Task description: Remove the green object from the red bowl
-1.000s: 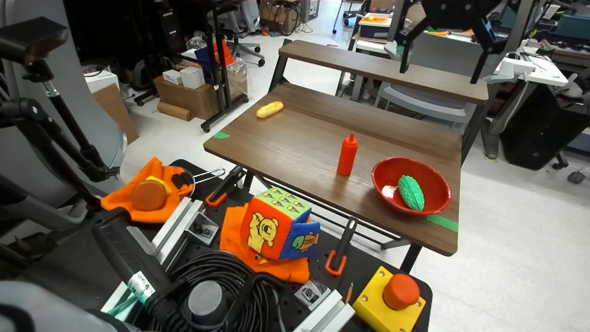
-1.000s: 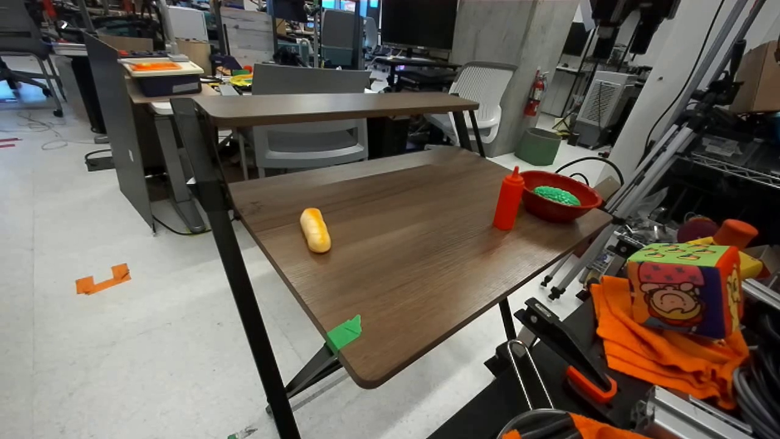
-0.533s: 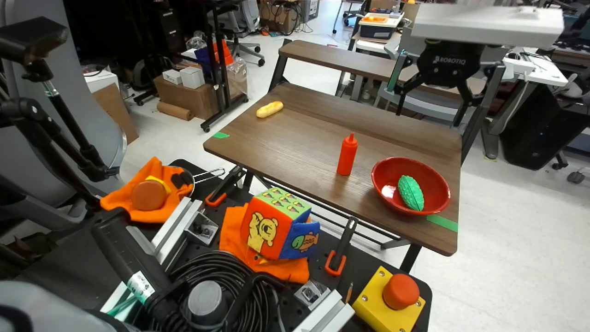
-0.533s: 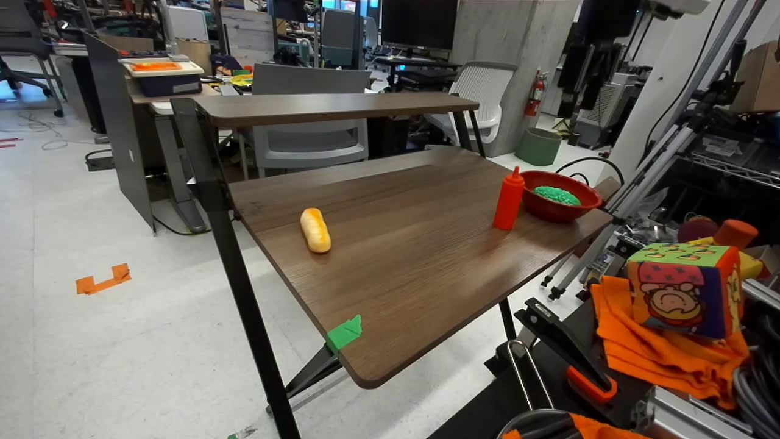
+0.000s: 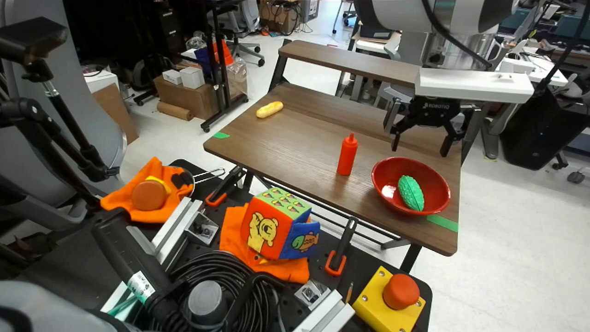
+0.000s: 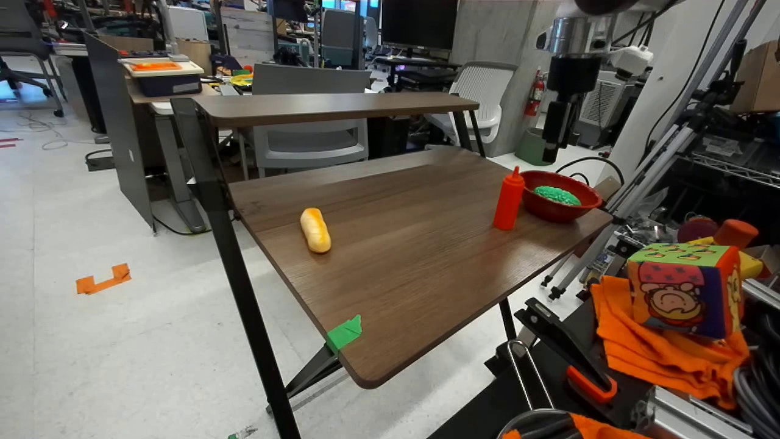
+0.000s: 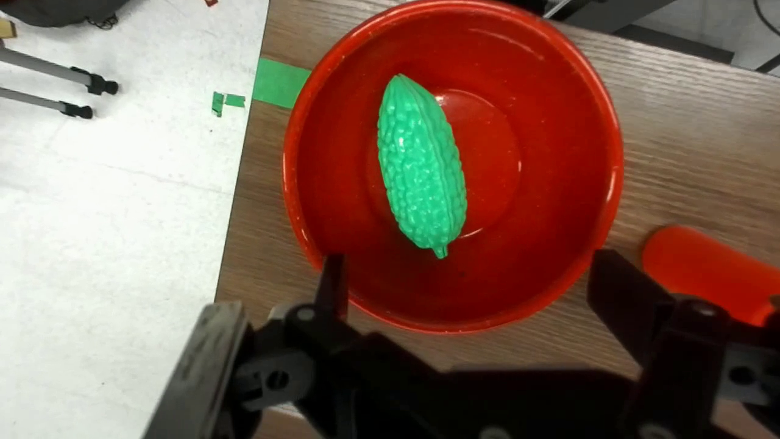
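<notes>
Where the long edge of the brown bench [image 5: 295,138] opposite its raised shelf [image 5: 341,60] meets a short edge, the red bowl [image 7: 551,183] is set near the corner, with green tape [image 7: 281,83] stuck just beside it. The green bitter melon [image 7: 420,164] is contained in the bowl, laid on its side slightly off centre, toward that short edge. Pointed tip is turned to the same long edge, stem stub to the shelf. Skin: bright green, glossy, covered in coarse bumps, split by a smoother raised rib running lengthwise. Body is elongated, fattest around mid-length, tapered more sharply at the tip than at the stem end.

Robotiq gripper [image 5: 420,145] is held above the bowl, toward its shelf side; fingers are spread wide, tips apart from bowl and melon. Red squeeze bottle [image 5: 347,157] is stood upright just beside the bowl, a gap being visible in the wrist view. In both exterior views a yellow bread roll [image 6: 315,230] is seen near the opposite short edge.
</notes>
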{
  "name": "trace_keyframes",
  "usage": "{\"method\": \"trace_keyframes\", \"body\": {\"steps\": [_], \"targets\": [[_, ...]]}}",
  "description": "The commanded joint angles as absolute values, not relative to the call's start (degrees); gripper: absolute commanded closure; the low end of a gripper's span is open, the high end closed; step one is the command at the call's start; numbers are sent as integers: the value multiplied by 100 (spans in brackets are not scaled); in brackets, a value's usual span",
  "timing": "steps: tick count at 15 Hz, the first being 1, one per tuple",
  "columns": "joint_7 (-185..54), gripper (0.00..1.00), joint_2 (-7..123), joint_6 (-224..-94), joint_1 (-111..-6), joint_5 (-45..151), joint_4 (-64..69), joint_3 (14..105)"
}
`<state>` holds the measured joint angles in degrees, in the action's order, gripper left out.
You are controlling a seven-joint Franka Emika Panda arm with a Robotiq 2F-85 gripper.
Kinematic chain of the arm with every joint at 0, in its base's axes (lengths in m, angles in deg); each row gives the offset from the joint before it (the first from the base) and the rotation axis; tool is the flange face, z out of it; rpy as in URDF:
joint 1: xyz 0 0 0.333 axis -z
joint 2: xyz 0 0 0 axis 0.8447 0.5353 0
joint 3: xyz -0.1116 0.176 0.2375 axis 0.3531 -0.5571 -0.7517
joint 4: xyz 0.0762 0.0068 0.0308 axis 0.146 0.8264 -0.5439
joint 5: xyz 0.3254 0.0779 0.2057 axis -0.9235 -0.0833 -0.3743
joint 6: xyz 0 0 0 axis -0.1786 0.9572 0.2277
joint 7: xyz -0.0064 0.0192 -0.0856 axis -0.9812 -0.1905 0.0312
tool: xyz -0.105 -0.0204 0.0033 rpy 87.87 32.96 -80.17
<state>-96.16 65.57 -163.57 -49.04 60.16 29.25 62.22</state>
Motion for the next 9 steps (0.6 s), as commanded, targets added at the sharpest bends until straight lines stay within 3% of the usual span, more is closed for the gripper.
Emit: {"method": "trace_keyframes", "body": {"steps": [1, 9], "targets": [[-9861, 0, 7086, -16399, -4770, 6320, 2441, 6137], [-9964, 0, 7387, -16540, -4843, 7277, 2553, 6243]]}}
